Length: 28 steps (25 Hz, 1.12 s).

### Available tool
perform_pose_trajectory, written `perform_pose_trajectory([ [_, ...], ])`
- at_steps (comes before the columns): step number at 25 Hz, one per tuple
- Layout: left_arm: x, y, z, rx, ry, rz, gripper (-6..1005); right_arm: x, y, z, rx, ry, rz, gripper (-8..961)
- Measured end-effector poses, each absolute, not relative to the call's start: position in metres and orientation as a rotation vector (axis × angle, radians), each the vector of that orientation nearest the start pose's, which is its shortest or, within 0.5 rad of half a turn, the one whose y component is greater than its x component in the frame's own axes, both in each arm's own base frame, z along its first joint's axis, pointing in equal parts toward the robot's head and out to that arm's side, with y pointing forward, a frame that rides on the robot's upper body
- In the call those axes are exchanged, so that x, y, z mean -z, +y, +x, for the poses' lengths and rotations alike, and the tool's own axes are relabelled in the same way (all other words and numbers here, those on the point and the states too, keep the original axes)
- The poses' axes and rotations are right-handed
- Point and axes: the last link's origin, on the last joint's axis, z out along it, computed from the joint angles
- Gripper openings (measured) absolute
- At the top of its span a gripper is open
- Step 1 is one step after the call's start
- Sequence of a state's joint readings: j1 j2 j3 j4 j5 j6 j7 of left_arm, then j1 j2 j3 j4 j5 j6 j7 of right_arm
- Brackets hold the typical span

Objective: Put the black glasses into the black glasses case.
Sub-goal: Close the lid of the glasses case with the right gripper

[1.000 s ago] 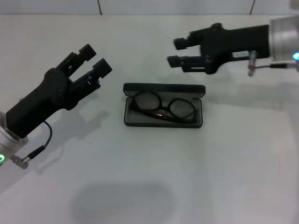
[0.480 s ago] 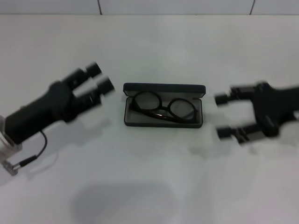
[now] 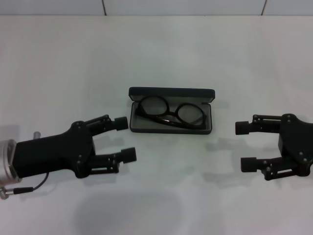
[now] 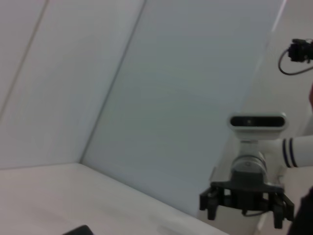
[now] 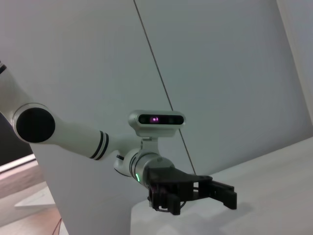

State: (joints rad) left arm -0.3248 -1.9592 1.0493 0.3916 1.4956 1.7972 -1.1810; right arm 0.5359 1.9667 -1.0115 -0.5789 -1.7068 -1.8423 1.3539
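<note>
At frame centre, the thin black-framed glasses (image 3: 168,113) are lying lengthwise in the open matte black case (image 3: 171,110), seemingly fully seated; the left gripper (image 3: 125,139) and right gripper (image 3: 243,146), both spread apart, are flanking it.

Plain white table (image 3: 161,44) backed by a pale wall (image 3: 186,7)

Matte white tabletop across the whole head view, meeting the wall in a thin band at 12 o'clock; two dark vertical seams in that band, one toward 11 o'clock (image 3: 103,7), the other toward 1 o'clock (image 3: 264,7); a broad soft grey shadow (image 3: 127,213) on the tabletop between 6 and 7 o'clock, fainter grey patches nearer the middle; in the wrist views, large smooth grey-white wall panels (image 4: 186,98) split by thin straight joints (image 5: 156,68), with a strip of the same white tabletop (image 4: 44,196) below them
</note>
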Motion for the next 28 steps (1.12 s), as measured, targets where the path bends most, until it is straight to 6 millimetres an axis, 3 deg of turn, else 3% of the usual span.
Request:
perform_pose_trajectory([
  [18, -0.004, 0.238, -0.292, 1.177, -0.697, -2.721, 888, -0.005, 0.298, 0.223, -0.995, 0.434, -3.065, 840],
  [28, -0.003, 0.238, -0.291, 1.193, -0.706, -2.704, 888, -0.003, 0.309, 0.214, -0.987, 0.422, -3.047, 839],
])
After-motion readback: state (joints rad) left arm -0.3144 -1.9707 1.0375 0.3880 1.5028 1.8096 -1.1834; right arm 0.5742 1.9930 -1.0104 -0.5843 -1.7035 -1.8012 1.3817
